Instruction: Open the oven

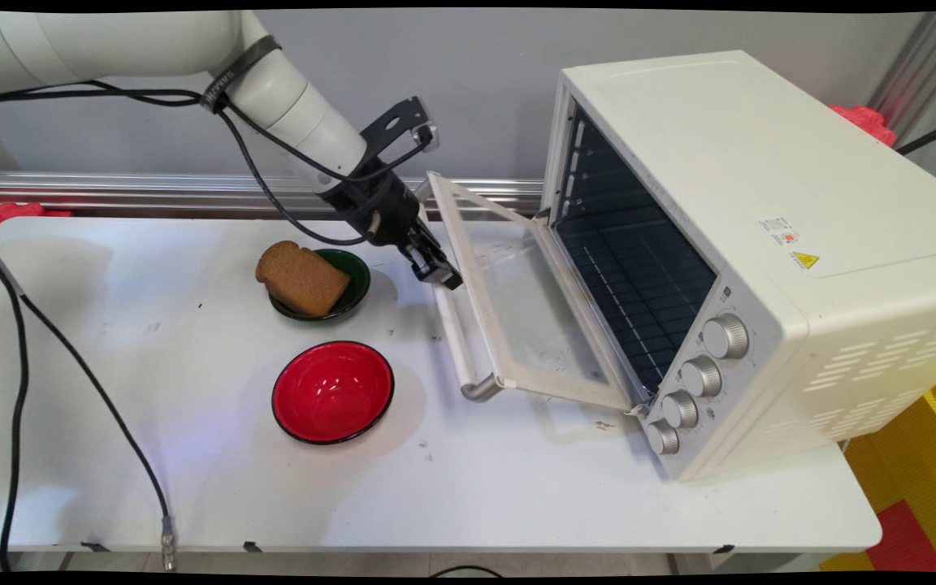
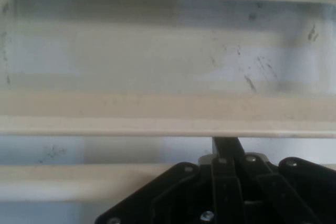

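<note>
A white oven (image 1: 760,244) stands on the table's (image 1: 192,487) right with its glass door (image 1: 517,301) hanging open. Left of the door, a slice of bread (image 1: 302,278) lies in a green bowl (image 1: 357,280), with a red bowl (image 1: 332,392) nearer the front edge.

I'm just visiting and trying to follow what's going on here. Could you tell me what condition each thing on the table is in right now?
Toaster oven: door open, nothing visible inside.
Oven door: swung partway down, its handle toward the bowls.
Hand: shut, at the door's handle edge.
Green bowl: upright, holding bread.
Bread slice: leaning in the green bowl.
Red bowl: upright, empty.
</note>
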You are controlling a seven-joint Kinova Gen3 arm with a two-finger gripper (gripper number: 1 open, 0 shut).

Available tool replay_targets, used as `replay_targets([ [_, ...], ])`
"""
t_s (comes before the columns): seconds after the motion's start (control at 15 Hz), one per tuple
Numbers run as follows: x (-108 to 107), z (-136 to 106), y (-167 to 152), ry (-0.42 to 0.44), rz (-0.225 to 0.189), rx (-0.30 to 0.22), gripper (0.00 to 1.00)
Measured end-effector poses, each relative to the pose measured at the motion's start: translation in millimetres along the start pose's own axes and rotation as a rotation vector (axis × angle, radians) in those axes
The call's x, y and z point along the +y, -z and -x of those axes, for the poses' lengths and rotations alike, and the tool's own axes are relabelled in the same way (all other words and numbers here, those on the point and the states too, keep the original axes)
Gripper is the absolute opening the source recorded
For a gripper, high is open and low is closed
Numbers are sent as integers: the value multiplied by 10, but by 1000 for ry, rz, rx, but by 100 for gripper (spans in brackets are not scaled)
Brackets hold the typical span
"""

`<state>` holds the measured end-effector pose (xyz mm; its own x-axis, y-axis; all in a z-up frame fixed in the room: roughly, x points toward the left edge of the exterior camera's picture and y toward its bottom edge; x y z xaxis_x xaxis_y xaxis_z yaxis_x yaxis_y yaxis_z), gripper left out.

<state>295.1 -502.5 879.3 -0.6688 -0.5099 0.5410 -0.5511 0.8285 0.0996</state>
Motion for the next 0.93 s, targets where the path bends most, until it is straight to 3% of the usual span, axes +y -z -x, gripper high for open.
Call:
replay_targets([
  [0.93, -65, 202, 85, 3, -5, -22, 0],
])
